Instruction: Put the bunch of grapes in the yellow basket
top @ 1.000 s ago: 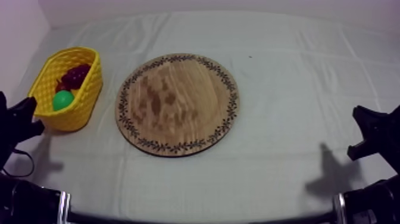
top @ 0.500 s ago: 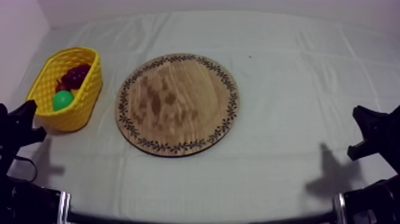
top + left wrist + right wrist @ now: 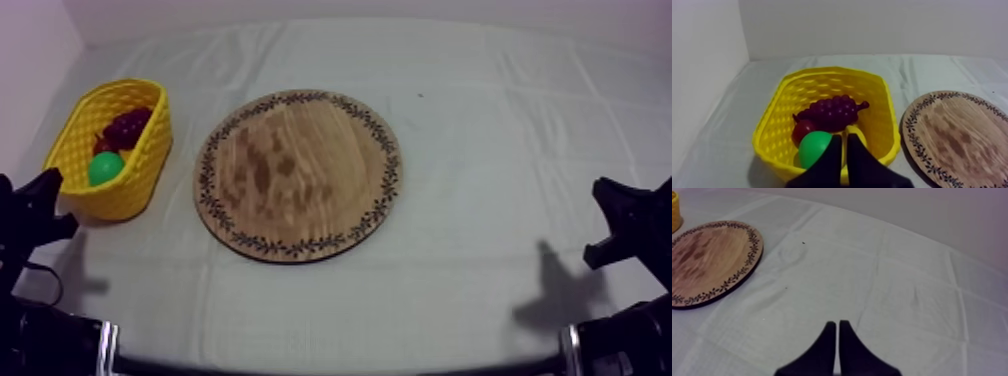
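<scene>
The dark purple bunch of grapes (image 3: 127, 126) lies inside the yellow basket (image 3: 152, 150) at the table's left, beside a green ball (image 3: 104, 168) and a small red fruit (image 3: 803, 131). The round wooden board (image 3: 298, 175) in the middle carries nothing. My left gripper (image 3: 48, 203) sits low at the left, just in front of the basket. In the left wrist view the left gripper (image 3: 843, 137) is shut as a narrow wedge before the basket (image 3: 822, 85) and the grapes (image 3: 833, 111). My right gripper (image 3: 835, 324) is shut over bare cloth, low at the right (image 3: 605, 215).
The board's rim (image 3: 957, 132) lies just right of the basket. From the right wrist view the board (image 3: 707, 255) is far off with the basket's corner (image 3: 674, 210) behind it. Wrinkled cloth stretches from the board to the right gripper.
My left gripper has drawn back slightly from the basket toward the table's front edge. The right arm, the fruit and the board have not moved.
</scene>
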Motion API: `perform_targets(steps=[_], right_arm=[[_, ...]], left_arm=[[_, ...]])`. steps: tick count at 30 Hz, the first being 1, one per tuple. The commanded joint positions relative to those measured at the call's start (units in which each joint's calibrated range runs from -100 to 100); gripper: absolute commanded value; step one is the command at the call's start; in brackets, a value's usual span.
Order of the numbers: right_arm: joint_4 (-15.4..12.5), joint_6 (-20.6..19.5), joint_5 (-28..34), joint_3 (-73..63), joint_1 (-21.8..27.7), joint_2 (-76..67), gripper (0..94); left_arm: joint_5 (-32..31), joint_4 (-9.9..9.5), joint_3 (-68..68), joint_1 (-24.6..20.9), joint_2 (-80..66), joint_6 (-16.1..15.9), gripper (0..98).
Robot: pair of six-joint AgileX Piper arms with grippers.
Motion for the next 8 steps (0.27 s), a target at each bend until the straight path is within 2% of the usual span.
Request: perform_targets(steps=[1, 8], right_arm=[[0.0, 0.0, 0.0, 0.0, 0.0, 0.0, 0.4], [0.0, 0.0, 0.0, 0.0, 0.0, 0.0, 0.4]], left_arm=[[0.1, 0.07, 0.0, 0.0, 0.0, -0.1, 1.6], [0.6, -0.07, 0.0, -0.2, 0.0, -1.3, 0.9]])
